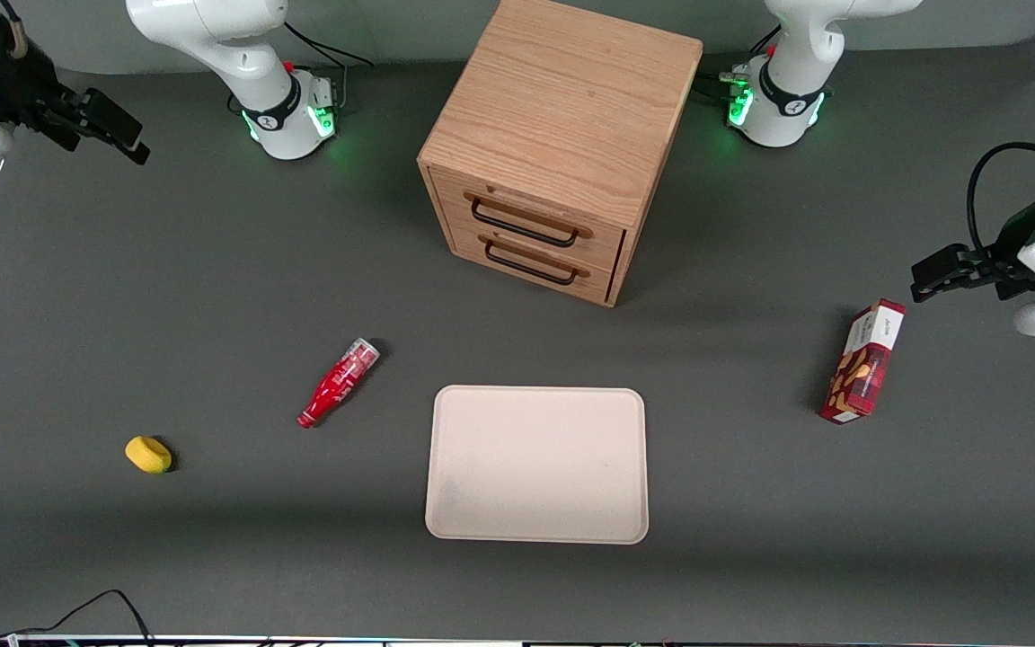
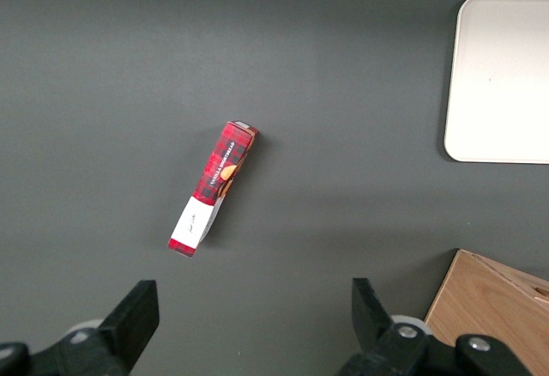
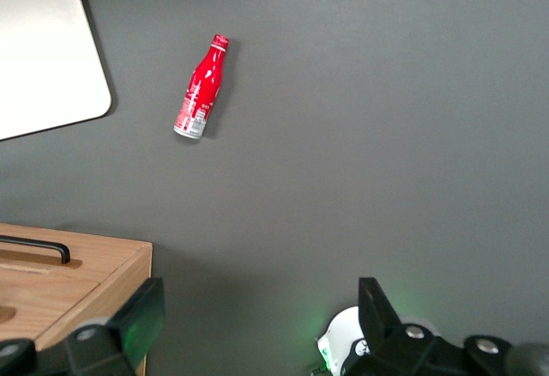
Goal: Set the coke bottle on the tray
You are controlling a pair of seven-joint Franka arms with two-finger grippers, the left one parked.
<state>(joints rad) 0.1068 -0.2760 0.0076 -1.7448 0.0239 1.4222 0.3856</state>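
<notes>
Coke bottle (image 1: pixel 339 381) lies flat on the bench (image 1: pixel 212 296), neck pointing toward the front camera, just off the tray (image 1: pixel 536 464) on the working arm's side, not touching it. Bare tray sits nearest the camera; yellow lump (image 1: pixel 148 454) well apart toward the working arm's end. Open bench all round the bottle. Drawer cabinet (image 1: pixel 553 144) farther back. Pincer (image 1: pixel 109 126) hangs high at the working arm's end, fingers spread wide, holding nothing.

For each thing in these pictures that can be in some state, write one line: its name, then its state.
coke bottle: lying on the table, off the tray.
tray: flat, nothing on it.
cabinet: both drawers shut.
snack box: closed, on the table.
gripper: open, raised, holding nothing.
</notes>
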